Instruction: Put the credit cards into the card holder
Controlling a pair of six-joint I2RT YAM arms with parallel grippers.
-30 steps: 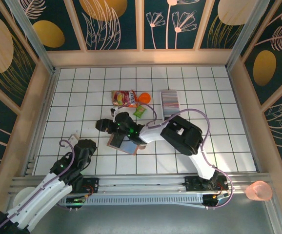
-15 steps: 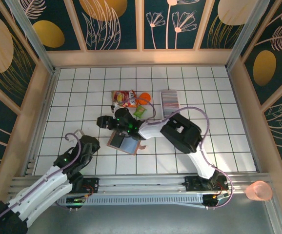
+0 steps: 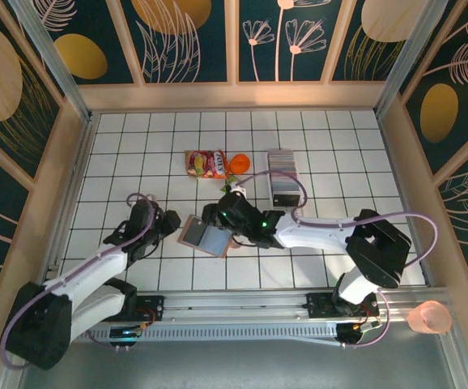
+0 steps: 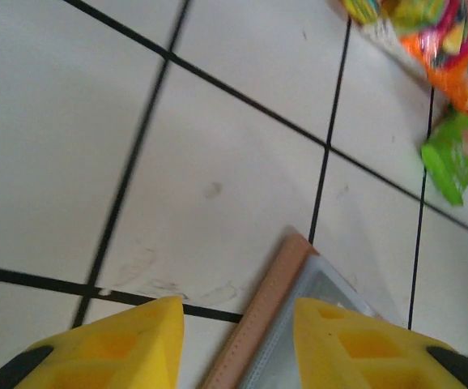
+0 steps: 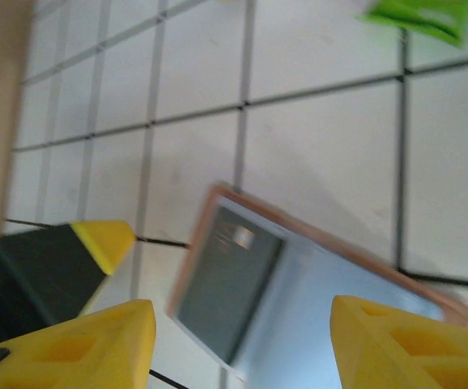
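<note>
The card holder (image 3: 206,237) lies open on the tiled table, salmon-pink rim up and grey pockets showing. A dark grey card (image 5: 230,288) sits in one pocket. My left gripper (image 3: 168,220) is just left of the holder; in the left wrist view it (image 4: 238,344) is open, with the holder's pink edge (image 4: 270,312) between the yellow fingers, untouched. My right gripper (image 3: 214,219) hovers over the holder's far side; in the right wrist view it (image 5: 242,344) is open above the holder (image 5: 331,275), holding nothing. The credit cards (image 3: 282,164) stand as a striped row behind and to the right.
Colourful snack packets (image 3: 206,163) and an orange object (image 3: 239,162) lie behind the holder, with a small green packet (image 3: 232,185) close to my right wrist. Wooden walls ring the table. The left gripper's yellow tip (image 5: 104,241) shows in the right wrist view.
My left arm has reached forward and right to the holder's left edge and its jaws have opened. My right gripper has moved right across the holder, and its elbow swung out to the right.
</note>
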